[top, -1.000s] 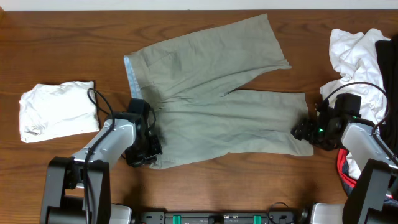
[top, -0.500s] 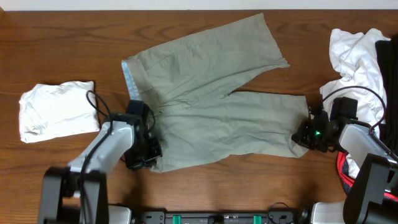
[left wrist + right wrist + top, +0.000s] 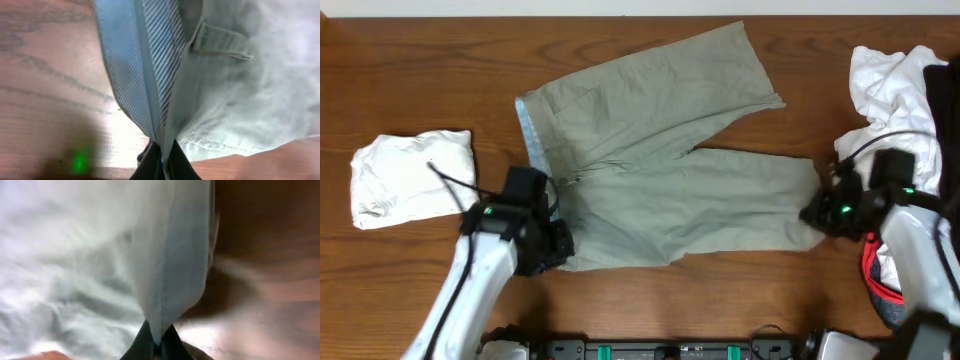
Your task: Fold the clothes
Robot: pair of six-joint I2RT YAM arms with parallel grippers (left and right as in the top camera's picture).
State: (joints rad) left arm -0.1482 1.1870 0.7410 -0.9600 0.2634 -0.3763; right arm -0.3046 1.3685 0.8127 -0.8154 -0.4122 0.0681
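Brown wood table point(image 3: 400, 60); in the middle, khaki shorts point(image 3: 650, 180), near side lifted; left gripper point(image 3: 558, 252) pinched shut on waistband point(image 3: 135, 75) corner; right gripper point(image 3: 813, 214) pinched shut on leg hem point(image 3: 170, 270); likely soft, light, floppy; best grabbed by edges and corners.

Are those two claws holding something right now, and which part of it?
Yes, both hold the khaki shorts. The left claw pinches the waistband at its near corner; the right claw pinches the hem of the near leg.
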